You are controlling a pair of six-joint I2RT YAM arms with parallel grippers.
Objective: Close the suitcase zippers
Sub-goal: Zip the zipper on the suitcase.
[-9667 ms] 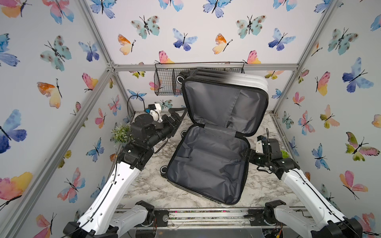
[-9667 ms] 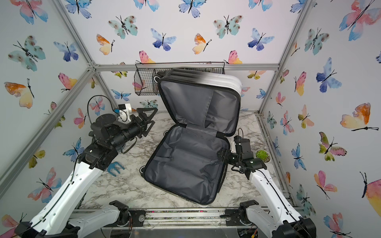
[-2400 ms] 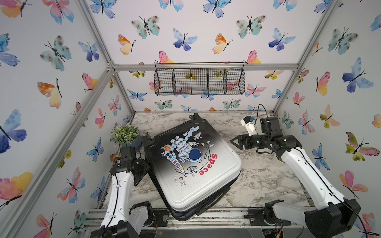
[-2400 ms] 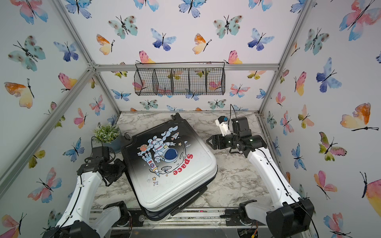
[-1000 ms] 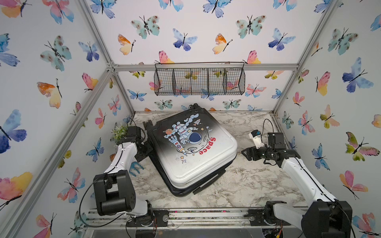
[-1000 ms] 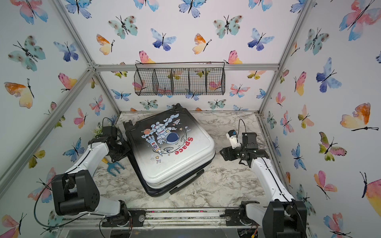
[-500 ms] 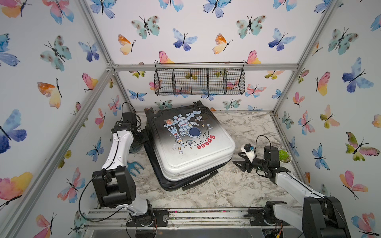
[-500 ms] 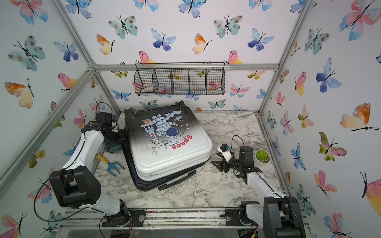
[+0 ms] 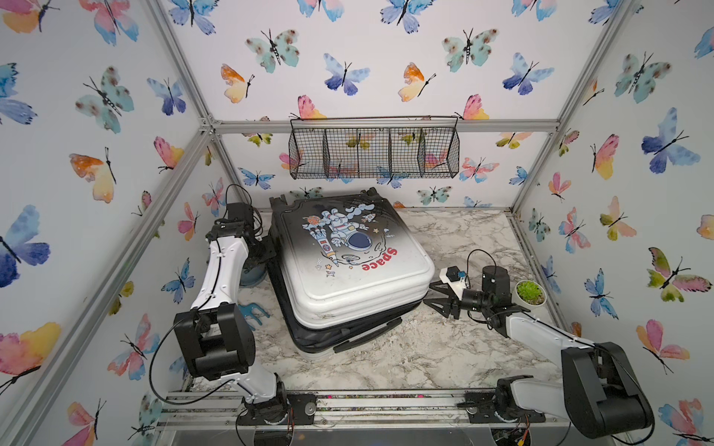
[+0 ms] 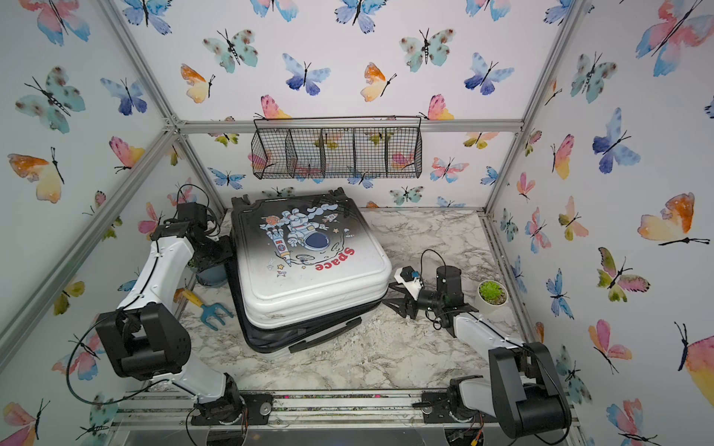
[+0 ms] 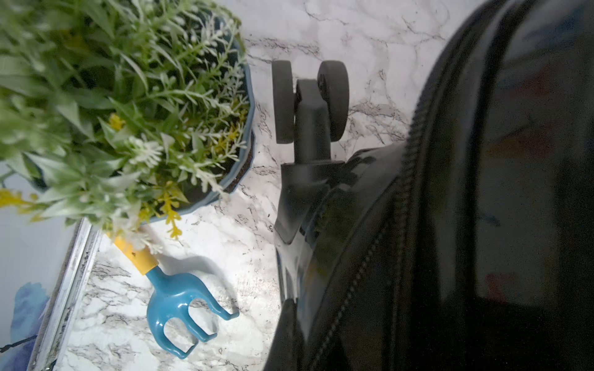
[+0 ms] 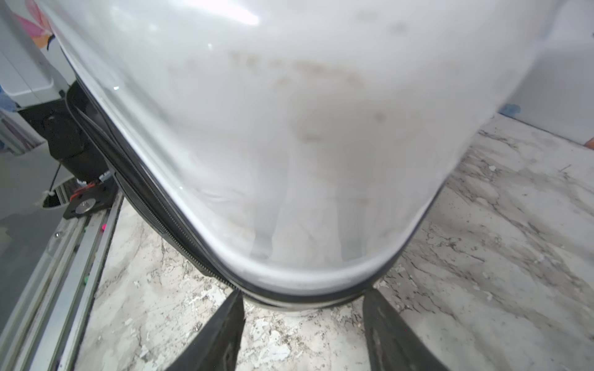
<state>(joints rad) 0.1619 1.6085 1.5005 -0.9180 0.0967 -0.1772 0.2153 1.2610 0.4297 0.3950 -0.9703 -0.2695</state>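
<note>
The suitcase point(image 9: 347, 262) lies flat with its lid down and the astronaut picture facing up in both top views. Its shell fades from black at the back to white in front. The zippers' black band point(image 12: 154, 199) runs between the halves, and its teeth point(image 11: 353, 282) show beside a wheel pair point(image 11: 308, 102). At the near edge the halves gape slightly point(image 10: 293, 340). My left gripper point(image 9: 266, 249) is shut, pressed against the case's far left side; whether it grips anything is hidden. My right gripper point(image 12: 303, 298) is open, a finger on either side of the near right corner.
A blue pot with a leafy plant point(image 11: 128, 112) stands just left of the case beside my left arm. A blue toy rake point(image 10: 210, 309) lies near it. A small white succulent pot point(image 9: 530, 292) stands behind my right arm. A wire basket point(image 9: 373, 148) hangs on the back wall.
The case has turned a little and sits squarer. My left gripper moved back along its left side. My right gripper came in to the near right corner, and its jaws narrowed.
</note>
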